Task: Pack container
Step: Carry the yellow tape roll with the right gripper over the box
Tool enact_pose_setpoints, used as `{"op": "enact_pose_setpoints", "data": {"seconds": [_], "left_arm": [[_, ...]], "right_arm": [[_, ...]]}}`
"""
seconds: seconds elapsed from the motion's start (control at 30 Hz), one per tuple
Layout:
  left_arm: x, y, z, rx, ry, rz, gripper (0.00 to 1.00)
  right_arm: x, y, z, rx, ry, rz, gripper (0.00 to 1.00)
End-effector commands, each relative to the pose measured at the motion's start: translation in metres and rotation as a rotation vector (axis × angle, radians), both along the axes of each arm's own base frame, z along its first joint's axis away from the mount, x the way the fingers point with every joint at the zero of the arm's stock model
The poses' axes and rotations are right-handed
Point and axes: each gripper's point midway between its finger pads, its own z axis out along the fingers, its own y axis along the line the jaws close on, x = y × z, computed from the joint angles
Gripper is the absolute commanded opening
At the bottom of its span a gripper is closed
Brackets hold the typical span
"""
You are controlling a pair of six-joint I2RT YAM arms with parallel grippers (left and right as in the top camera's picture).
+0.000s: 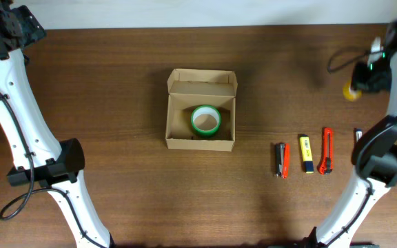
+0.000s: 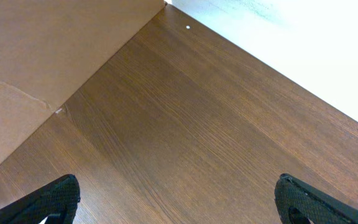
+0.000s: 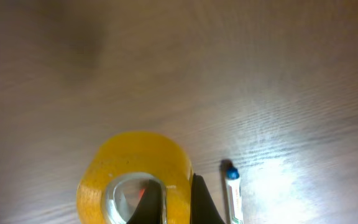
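Note:
The container [image 1: 200, 142] is a small light-brown cardboard box at the table's middle, open, with its lid flap standing at the far side. A green tape roll [image 1: 205, 120] lies inside it. My right gripper [image 3: 179, 202] is shut on a yellow tape roll [image 3: 135, 168], one finger inside the core and one outside. In the overhead view the roll [image 1: 351, 91] hangs at the far right, well away from the box. My left gripper [image 2: 178, 202] is open and empty over bare wood at the far left.
A red-and-black cutter [image 1: 282, 160], a yellow cutter [image 1: 307, 153] and a red cutter [image 1: 327, 150] lie in a row right of the box. A blue-capped marker [image 3: 231, 196] lies under my right gripper. A light-brown surface [image 2: 36, 68] borders the table's left edge.

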Motion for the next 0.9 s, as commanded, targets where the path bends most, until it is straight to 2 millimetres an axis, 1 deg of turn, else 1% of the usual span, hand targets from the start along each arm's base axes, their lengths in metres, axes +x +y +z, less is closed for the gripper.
{"op": "enact_pose_setpoints", "data": {"seconds": [0.0,0.03,0.1,0.13,0.17,0.2,0.27,0.33,0.37,0.47,0.57,0.67,0.8,0.87], "left_arm": [[-0.008,0.003,0.014,0.025,-0.021,0.003,1.00],[-0.008,0.003,0.014,0.025,-0.021,0.003,1.00],[-0.008,0.003,0.014,0.025,-0.021,0.003,1.00],[-0.008,0.003,0.014,0.025,-0.021,0.003,1.00],[-0.008,0.003,0.014,0.025,-0.021,0.003,1.00],[-0.008,0.003,0.014,0.025,-0.020,0.003,1.00],[-0.008,0.003,0.014,0.025,-0.021,0.003,1.00],[-0.008,0.003,0.014,0.025,-0.021,0.003,1.00],[-0.008,0.003,0.014,0.025,-0.021,0.003,1.00],[-0.008,0.003,0.014,0.025,-0.021,0.003,1.00],[-0.008,0.003,0.014,0.025,-0.021,0.003,1.00],[-0.008,0.003,0.014,0.025,-0.021,0.003,1.00],[-0.008,0.003,0.014,0.025,-0.021,0.003,1.00],[-0.008,0.003,0.014,0.025,-0.021,0.003,1.00]], "right_arm": [[0.020,0.050,0.087,-0.047,-0.184,0.138,0.04],[0.021,0.069,0.106,-0.060,-0.214,0.203,0.04],[0.022,0.106,0.133,-0.070,-0.266,0.307,0.04],[0.022,0.129,0.144,-0.067,-0.290,0.381,0.04],[0.021,0.158,0.153,-0.062,-0.311,0.473,0.04],[0.019,0.181,0.157,-0.062,-0.321,0.548,0.04],[0.012,0.225,0.157,-0.068,-0.313,0.709,0.04],[0.002,0.267,0.151,-0.068,-0.288,0.862,0.04],[-0.003,0.285,0.146,-0.066,-0.273,0.929,0.04],[-0.019,0.329,0.130,-0.034,-0.225,1.077,0.04],[-0.031,0.359,0.106,-0.010,-0.161,1.150,0.04],[-0.039,0.379,0.075,0.008,-0.092,1.181,0.04],[-0.039,0.392,0.032,0.028,-0.037,1.134,0.04],[-0.038,0.393,0.014,0.033,-0.016,1.116,0.04]]}}
